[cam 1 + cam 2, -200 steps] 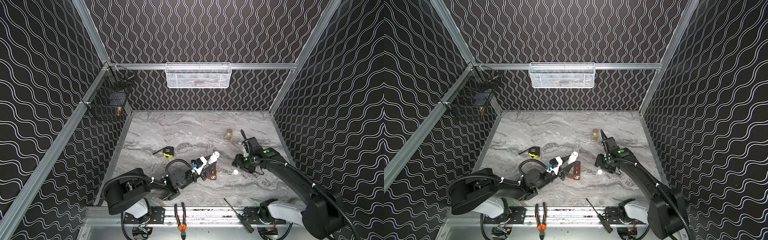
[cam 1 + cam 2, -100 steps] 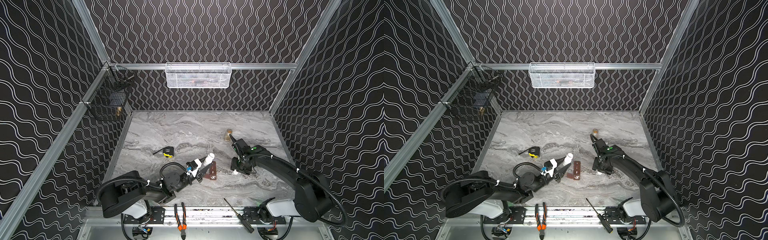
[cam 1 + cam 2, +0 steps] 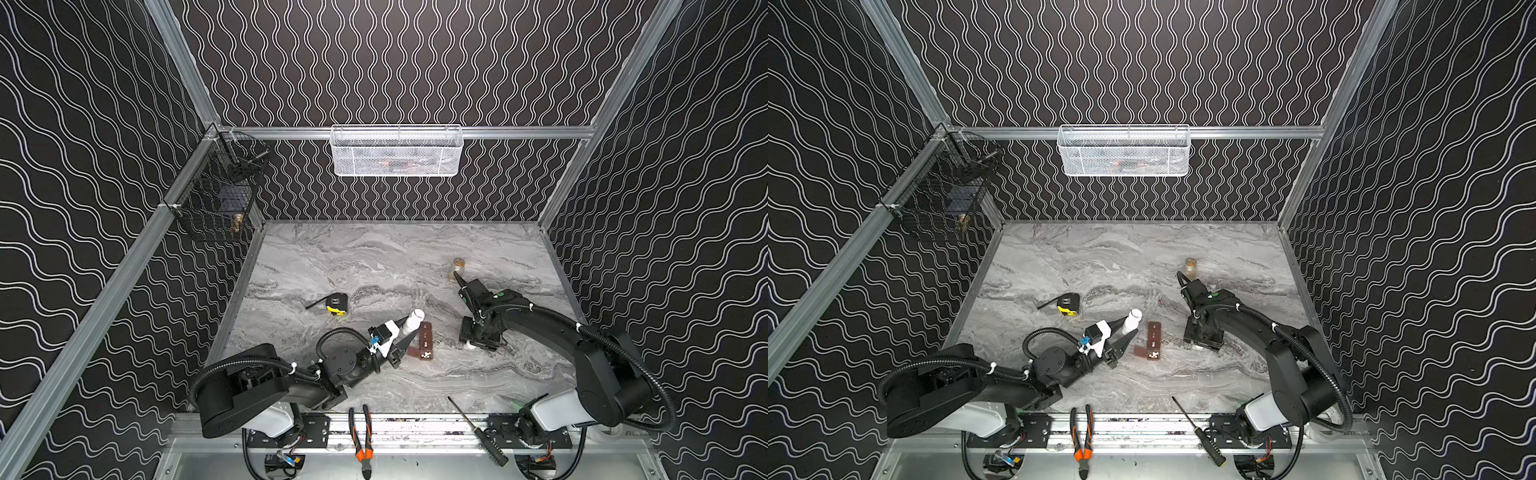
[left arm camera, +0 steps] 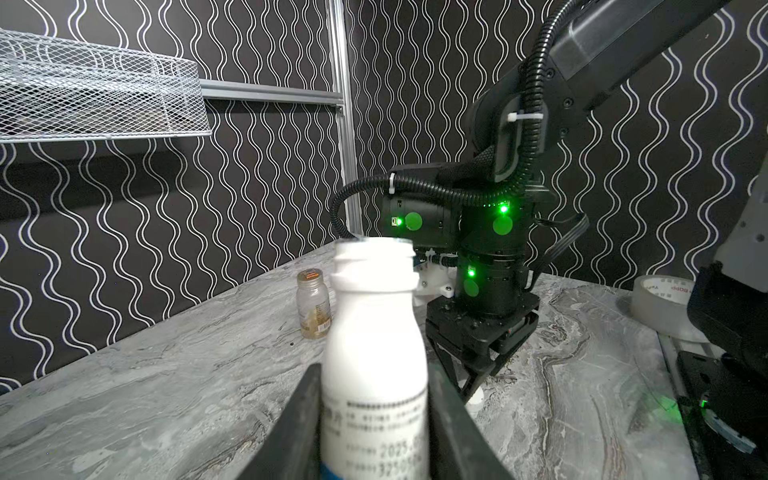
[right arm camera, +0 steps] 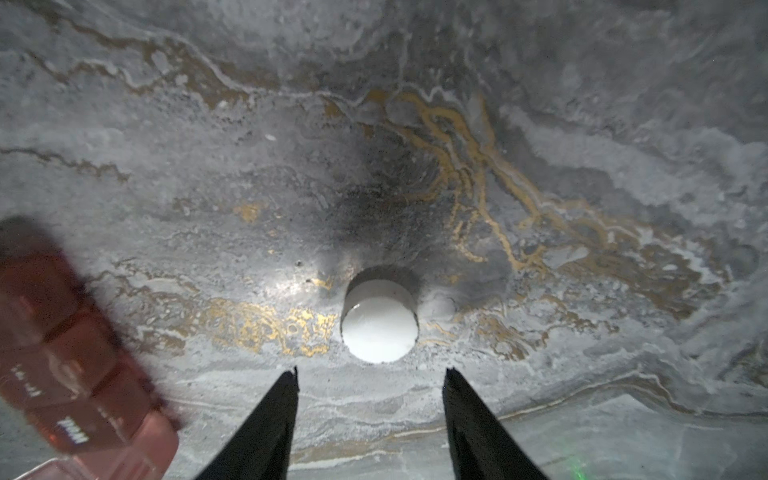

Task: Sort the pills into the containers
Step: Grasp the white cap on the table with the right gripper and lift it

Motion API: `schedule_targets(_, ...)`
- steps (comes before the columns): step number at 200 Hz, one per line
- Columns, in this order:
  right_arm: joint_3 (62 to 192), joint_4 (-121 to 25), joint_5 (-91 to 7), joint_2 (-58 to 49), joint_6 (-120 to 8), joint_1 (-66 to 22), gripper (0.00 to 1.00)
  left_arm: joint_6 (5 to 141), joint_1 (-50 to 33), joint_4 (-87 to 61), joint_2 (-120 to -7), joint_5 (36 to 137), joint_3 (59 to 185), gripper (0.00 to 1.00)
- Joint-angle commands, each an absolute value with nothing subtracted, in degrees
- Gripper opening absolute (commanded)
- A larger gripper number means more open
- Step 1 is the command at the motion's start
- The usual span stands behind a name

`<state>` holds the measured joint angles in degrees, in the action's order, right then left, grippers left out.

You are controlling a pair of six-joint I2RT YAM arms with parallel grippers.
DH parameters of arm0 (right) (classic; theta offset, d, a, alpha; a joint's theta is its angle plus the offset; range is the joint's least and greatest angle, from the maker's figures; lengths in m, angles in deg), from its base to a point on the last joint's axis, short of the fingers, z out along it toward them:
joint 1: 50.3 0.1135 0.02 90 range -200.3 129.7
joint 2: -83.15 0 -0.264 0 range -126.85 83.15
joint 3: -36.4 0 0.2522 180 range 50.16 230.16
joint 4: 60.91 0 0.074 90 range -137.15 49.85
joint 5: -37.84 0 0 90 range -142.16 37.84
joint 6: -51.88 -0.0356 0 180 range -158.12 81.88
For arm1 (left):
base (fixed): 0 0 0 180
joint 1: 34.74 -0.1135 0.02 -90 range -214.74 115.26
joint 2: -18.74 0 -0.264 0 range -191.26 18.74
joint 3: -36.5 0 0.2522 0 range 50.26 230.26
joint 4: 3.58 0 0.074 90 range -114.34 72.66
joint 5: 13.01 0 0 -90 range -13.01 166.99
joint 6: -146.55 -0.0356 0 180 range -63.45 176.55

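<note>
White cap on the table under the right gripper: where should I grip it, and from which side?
Take the white cap by its round side wall, across its width, coming straight down from above. It lies flat on the marble table as a low disc, so the top offers nothing to pinch. The right gripper hangs open above it, not yet straddling it.

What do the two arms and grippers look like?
The left arm and right arm are black, with rounded joints and white base segments. Ribbed black cable hoses run along them, fastened by white zip ties. The left gripper and right gripper have tapered black fingers. The left wrist carries a white bracket with a blue connector; the right arm shows green lights.
</note>
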<state>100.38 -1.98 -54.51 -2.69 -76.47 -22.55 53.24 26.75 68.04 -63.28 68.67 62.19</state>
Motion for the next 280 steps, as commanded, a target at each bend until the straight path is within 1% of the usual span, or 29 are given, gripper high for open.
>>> schedule_targets(1, 100.7, -2.41, -55.31, -3.38, -77.28, -22.51, 0.57, 52.65, 26.7, 71.43, -63.64, 68.55, 62.39, 0.0)
schedule_targets(134, 99.99, -4.26, -55.68, -5.88, -76.7, -23.0, 0.51, 53.45, 26.7, 71.43, -64.48, 69.14, 62.83, 0.0)
schedule_targets(280, 99.47, -5.14, -55.53, -6.33, -76.0, -24.4, 0.36, 53.54, 26.7, 71.43, -65.11, 69.63, 63.07, 0.0)
